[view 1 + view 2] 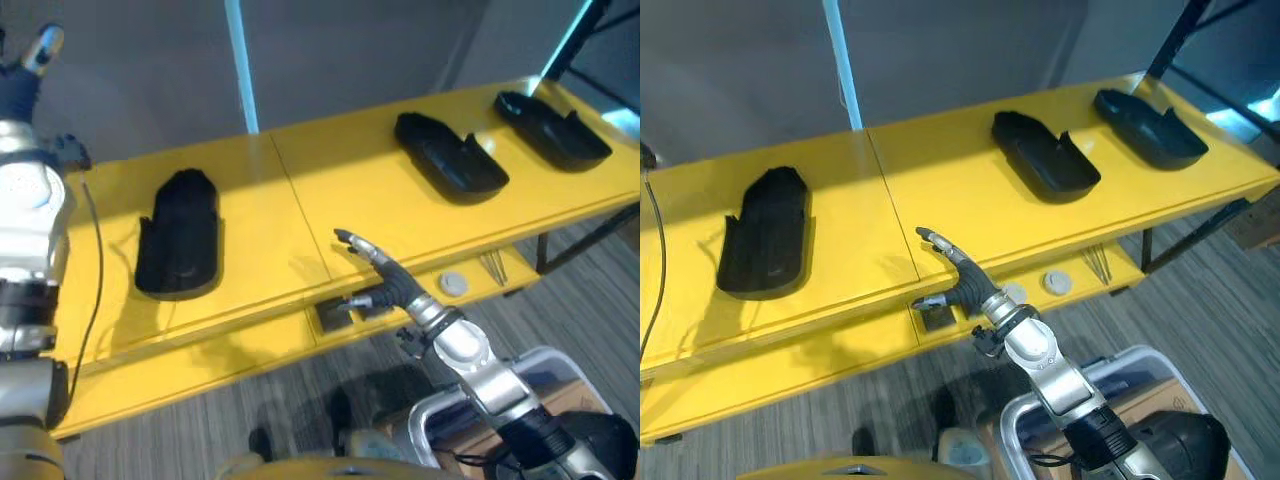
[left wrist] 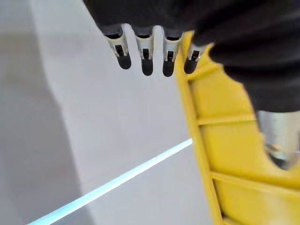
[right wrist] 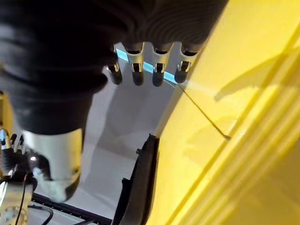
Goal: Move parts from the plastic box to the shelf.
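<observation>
Parts, three black ones (image 1: 178, 238) (image 1: 450, 156) (image 1: 552, 129), lie on the shelf (image 1: 290, 200). Right hand (image 1: 375, 272), fingers relaxed and empty, hovers at the shelf's front edge; pulling back carelessly, it could strike that edge.

Three black parts (image 1: 180, 235) (image 1: 449, 155) (image 1: 553, 129) are lying on the yellow shelf (image 1: 300, 215). Two grey discs are sitting lower down.

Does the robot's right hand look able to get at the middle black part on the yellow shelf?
Probably yes: the right hand is open and empty over the shelf, and bare shelf lies between it and the middle black part.
</observation>
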Controlling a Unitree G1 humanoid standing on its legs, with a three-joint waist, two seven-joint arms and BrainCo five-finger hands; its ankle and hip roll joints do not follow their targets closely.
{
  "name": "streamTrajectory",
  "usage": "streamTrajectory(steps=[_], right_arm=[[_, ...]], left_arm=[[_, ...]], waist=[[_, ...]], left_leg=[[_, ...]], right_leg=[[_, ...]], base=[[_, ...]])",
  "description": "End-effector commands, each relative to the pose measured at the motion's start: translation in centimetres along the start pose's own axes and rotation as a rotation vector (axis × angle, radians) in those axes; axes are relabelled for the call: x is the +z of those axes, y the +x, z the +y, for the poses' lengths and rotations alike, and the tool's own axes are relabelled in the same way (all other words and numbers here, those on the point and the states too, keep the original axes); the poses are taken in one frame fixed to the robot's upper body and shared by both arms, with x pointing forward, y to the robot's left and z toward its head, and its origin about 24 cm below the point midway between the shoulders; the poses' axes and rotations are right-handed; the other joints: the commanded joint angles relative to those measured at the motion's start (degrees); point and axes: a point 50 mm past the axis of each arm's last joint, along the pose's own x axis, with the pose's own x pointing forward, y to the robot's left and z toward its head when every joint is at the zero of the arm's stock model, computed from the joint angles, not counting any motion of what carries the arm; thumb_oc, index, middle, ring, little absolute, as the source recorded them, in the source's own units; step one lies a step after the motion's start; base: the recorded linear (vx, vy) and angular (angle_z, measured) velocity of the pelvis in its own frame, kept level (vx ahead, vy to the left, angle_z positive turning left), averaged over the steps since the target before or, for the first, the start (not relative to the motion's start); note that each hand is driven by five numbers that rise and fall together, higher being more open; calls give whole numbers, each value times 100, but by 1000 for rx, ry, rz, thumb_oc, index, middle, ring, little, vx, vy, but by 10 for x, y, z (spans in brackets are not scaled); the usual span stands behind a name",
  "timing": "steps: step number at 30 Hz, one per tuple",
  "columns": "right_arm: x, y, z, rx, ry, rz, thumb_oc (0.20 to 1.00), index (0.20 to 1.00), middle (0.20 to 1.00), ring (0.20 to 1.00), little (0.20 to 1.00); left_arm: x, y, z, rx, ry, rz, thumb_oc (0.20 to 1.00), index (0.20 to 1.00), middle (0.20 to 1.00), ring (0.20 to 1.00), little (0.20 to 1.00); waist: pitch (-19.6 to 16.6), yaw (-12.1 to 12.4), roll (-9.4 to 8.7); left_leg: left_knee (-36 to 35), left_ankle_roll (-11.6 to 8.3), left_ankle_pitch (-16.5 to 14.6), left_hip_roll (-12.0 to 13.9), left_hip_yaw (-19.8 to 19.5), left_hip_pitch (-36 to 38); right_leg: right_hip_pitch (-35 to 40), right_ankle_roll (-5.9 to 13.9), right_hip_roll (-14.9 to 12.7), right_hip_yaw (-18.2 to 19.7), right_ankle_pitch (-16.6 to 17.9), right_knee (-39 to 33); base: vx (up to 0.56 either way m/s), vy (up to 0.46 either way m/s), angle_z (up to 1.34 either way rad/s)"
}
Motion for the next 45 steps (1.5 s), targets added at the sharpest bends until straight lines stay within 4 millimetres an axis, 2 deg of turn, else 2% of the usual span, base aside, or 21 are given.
streamTrajectory(steps=[1,2,4,5,6,7,8,9,11,13,14,16,20,22,25,32,36,41,45], right_arm=[[23,5,1,11,40,-152,1000,1000,1000,1000,1000],[26,9,6,32,95,-179,1000,1000,1000,1000,1000],[28,14,9,41,148,-201,1000,1000,1000,1000,1000],[29,16,14,56,182,-212,460,460,460,460,460],[30,18,16,66,201,-221,200,200,200,200,200],[32,21,20,88,225,-232,200,200,200,200,200],[32,21,20,91,227,-232,200,200,200,200,200],[32,29,27,123,258,-235,200,200,200,200,200],[33,37,35,151,274,-241,200,200,200,200,200],[31,42,40,163,288,-226,200,200,200,200,200],[31,42,40,163,289,-226,200,200,200,200,200],[32,50,43,173,292,-229,200,200,200,200,200],[34,65,53,205,356,-232,200,200,200,200,200],[34,69,55,213,372,-230,200,200,200,200,200],[30,79,67,236,419,-196,200,200,200,200,200],[20,88,83,266,530,-132,200,200,200,200,200],[15,87,90,295,561,-99,200,200,200,200,200],[5,90,95,297,539,-41,200,200,200,200,200],[-1,96,88,270,442,-20,200,200,200,200,200]], left_arm=[[-14,-33,10,32,88,-26,1000,1000,1000,1000,1000],[-20,-57,5,10,45,11,1000,1000,1000,1000,1000],[-23,-84,-1,-23,-22,61,1000,1000,1000,1000,1000],[-26,-99,-3,-45,-38,96,1000,1000,1000,1000,1000],[-29,-111,-4,-64,-37,132,1000,1000,1000,1000,1000],[-32,-123,-4,-87,-32,169,1000,1000,1000,1000,1000],[-31,-124,-3,-86,-30,171,1000,1000,1000,1000,1000],[-39,-148,-4,-106,-74,271,1000,1000,1000,1000,1000],[-51,-168,-5,-100,-113,384,1000,1000,1000,1000,1000],[-56,-181,-2,-101,-130,453,1000,1000,1000,1000,1000],[-56,-181,-2,-100,-129,453,1000,1000,1000,1000,1000],[-61,-189,0,-109,-138,499,1000,1000,1000,1000,1000],[-65,-192,4,-124,-149,531,1000,1000,1000,1000,1000],[-65,-191,4,-125,-151,526,1000,1000,1000,1000,1000],[-63,-190,0,-133,-184,527,1000,1000,1000,1000,1000],[-61,-191,-4,-166,-226,525,1000,1000,1000,1000,1000],[-62,-191,-7,-194,-238,532,1000,1000,1000,1000,1000],[-61,-193,-12,-234,-243,538,1000,1000,1000,1000,1000],[-61,-194,-12,-250,-227,535,1000,1000,1000,1000,1000]], waist=[[-316,205,-97],[-345,230,-102],[-350,300,-116],[-365,337,-115],[-372,356,-116],[-368,411,-123],[-374,398,-120],[-342,489,-128],[-314,600,-137],[-285,713,-143],[-285,700,-145],[-251,841,-165],[-198,1147,-192],[-186,1182,-203],[-177,1364,-202],[-135,1555,-157],[-139,1581,-128],[-138,1595,-110],[-134,1657,-120]], left_leg=[[-26,-107,-559,182,-352,181],[-26,-100,-575,171,-361,221],[-26,-86,-579,159,-407,234],[-26,-79,-587,153,-438,237],[-26,-72,-587,146,-465,239],[-26,-64,-591,135,-501,239],[-26,-63,-592,134,-504,243],[-26,-44,-577,125,-570,226],[-26,-31,-553,109,-665,183],[-26,-26,-533,98,-770,151],[-26,-26,-532,97,-779,151],[-24,-27,-498,84,-945,85],[-26,-52,-419,64,-1258,-57],[-26,-58,-402,53,-1318,-87],[-26,-84,-363,43,-1497,-164],[-26,-126,-279,2,-1724,-281],[-26,-140,-265,-21,-1785,-315],[-26,-133,-264,-38,-1823,-334],[-26,-131,-254,-51,-1839,-367]], right_leg=[[716,573,-419,-51,-1126,8],[767,557,-434,-60,-1133,8],[811,532,-450,-85,-1141,8],[841,521,-457,-110,-1143,8],[855,517,-462,-132,-1142,8],[878,508,-471,-157,-1144,10],[885,509,-472,-160,-1146,9],[909,492,-485,-204,-1142,28],[920,475,-497,-284,-1147,42],[949,463,-510,-390,-1150,51],[954,463,-511,-400,-1152,50],[983,450,-520,-537,-1165,59],[1049,429,-545,-851,-1198,51],[1059,428,-547,-916,-1206,47],[1096,409,-551,-1088,-1238,36],[1148,393,-574,-1341,-1260,31],[1165,395,-591,-1470,-1269,28],[1170,398,-607,-1488,-1272,27],[1152,400,-606,-1486,-1271,23]], base=[[-9,10,-3],[-31,12,13],[-29,9,11],[-25,12,3],[-19,17,7],[-13,14,9],[-34,19,14],[-49,19,16],[-48,15,21],[-13,0,15],[-8,-5,20],[-22,-15,39],[-18,-20,44],[-7,-20,38],[-5,-25,31],[-3,-14,18],[-6,6,18],[3,8,7],[0,0,0]])
